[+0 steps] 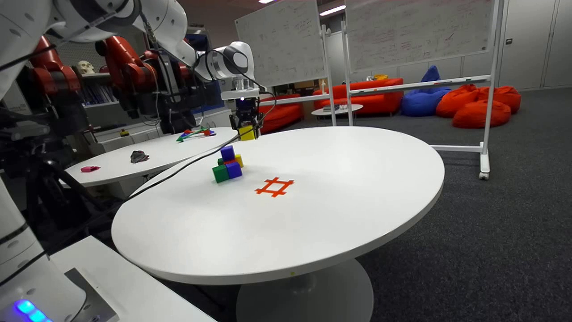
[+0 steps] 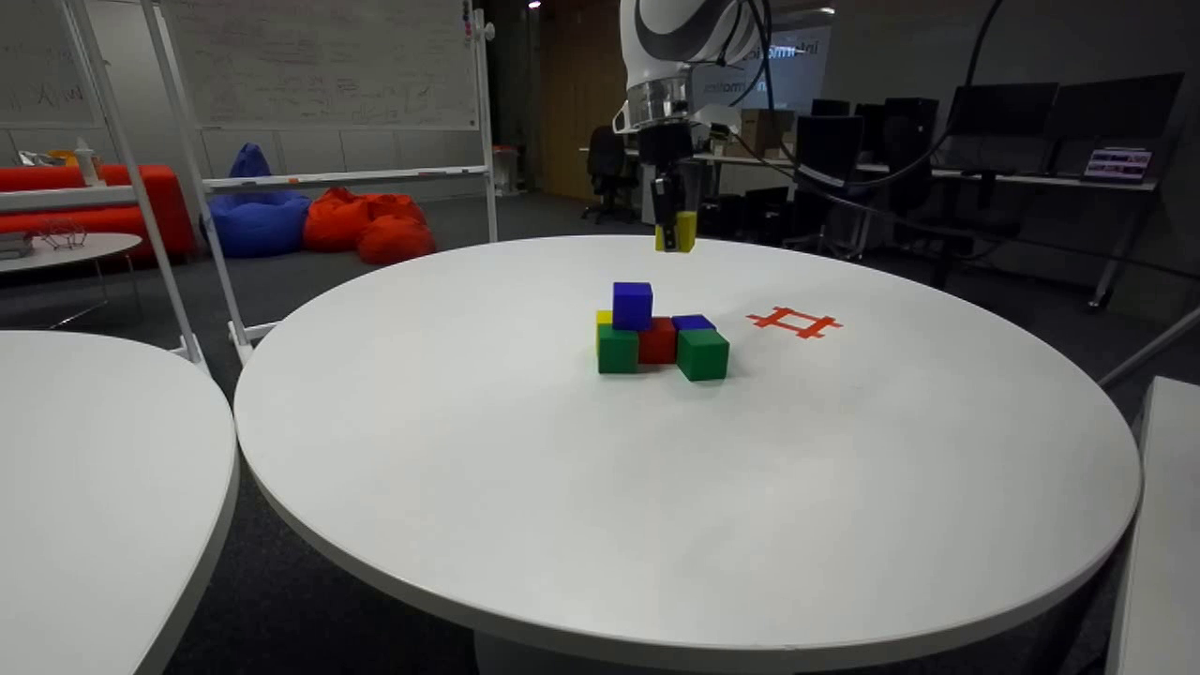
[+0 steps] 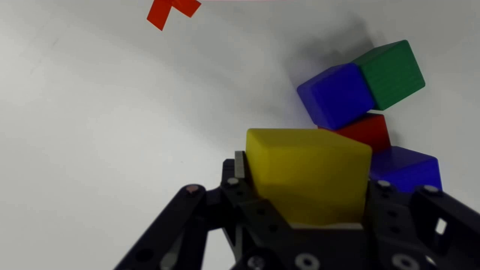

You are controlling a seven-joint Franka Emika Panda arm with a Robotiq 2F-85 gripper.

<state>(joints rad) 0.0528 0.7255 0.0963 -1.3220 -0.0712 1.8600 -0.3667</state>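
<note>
Wrist view, yellow block [image 3: 311, 178] between the jaws, clasped from both sides

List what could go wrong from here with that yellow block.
The gripper holds the yellow block above the table, so a slip could drop it. The raised blue block sits on the lower blocks and might fall if bumped. In the wrist view, the yellow block hides part of the red block, so contact could go unseen.

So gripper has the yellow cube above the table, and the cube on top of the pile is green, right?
Not green: the top cube of the pile is blue, as both exterior views show. The gripper does have the yellow cube above the table.
</note>
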